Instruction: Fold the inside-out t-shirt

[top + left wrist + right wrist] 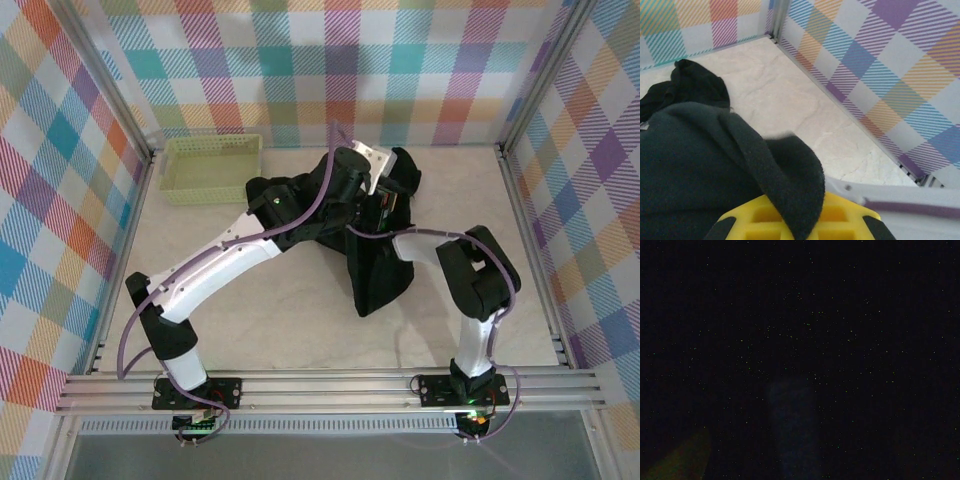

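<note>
The inside-out t-shirt [380, 280] lies bunched in a black heap at the middle of the table, one part lifted toward the back. My left gripper [372, 168] reaches over the heap from the left. In the left wrist view a fold of the t-shirt [690, 165] runs down between the yellow fingers of my left gripper [800, 220], which is shut on it. My right forearm [425, 243] goes into the cloth from the right, and its gripper is buried in the folds. The right wrist view is dark; its jaws stand wide, and what lies between them is hidden.
A pale green lattice basket [210, 168] stands at the back left, just left of the heap. Bare table [250, 310] stretches in front of the shirt, and more table [790, 100] lies toward the back right corner. Plaid walls [880, 75] close in three sides.
</note>
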`<state>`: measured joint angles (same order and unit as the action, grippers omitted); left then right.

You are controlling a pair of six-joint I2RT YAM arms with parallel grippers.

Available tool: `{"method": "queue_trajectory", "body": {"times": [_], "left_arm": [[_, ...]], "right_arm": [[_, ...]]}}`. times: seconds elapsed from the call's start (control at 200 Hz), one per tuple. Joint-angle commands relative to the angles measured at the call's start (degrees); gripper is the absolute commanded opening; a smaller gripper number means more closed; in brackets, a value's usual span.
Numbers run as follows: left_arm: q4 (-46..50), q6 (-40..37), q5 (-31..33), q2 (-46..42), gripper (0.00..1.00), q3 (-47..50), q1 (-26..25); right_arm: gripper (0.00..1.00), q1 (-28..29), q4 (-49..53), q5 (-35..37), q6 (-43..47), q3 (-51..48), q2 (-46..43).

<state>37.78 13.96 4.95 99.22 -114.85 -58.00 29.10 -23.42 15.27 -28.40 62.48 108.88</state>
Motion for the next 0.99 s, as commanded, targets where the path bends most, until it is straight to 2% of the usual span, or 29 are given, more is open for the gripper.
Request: {"method": "queue_trajectory", "body": {"times": [0.0, 0.215, 0.305, 0.51, 0.695, 0.99], "left_arm": [[-0.5, 0.7, -3.1, -0.5, 0.0, -4.0, -2.9], [-1.6, 0.8, -1.7, -2.0, 0.0, -4.5, -4.0], [-2.1, 0.9, -2.6, -2.1, 0.0, -4.7, -4.5], [-2.1, 1.0, -3.0, -0.3, 0.0, -8.0, -6.6], [-2.2, 1.0, -2.3, 1.4, 0.0, -11.2, -7.6], [-1.9, 1.1, 6.1, 1.7, 0.0, -12.8, -7.6]], "right_arm": [[0.93, -1.9, 11.3, -2.8, -5.8, 6.2, 2.7], [0.93, -4.0, 15.5, -9.6, -7.9, 10.1, 4.8], [0.93, -5.0, 21.8, -11.4, -8.5, 14.5, 7.4], [0.96, -5.0, 42.1, -6.9, -8.1, 31.2, 16.1], [0.97, -4.9, 53.0, -5.5, -8.4, 45.1, 24.5], [0.97, -3.7, 74.5, -1.3, -11.5, 68.0, 38.3]]}}
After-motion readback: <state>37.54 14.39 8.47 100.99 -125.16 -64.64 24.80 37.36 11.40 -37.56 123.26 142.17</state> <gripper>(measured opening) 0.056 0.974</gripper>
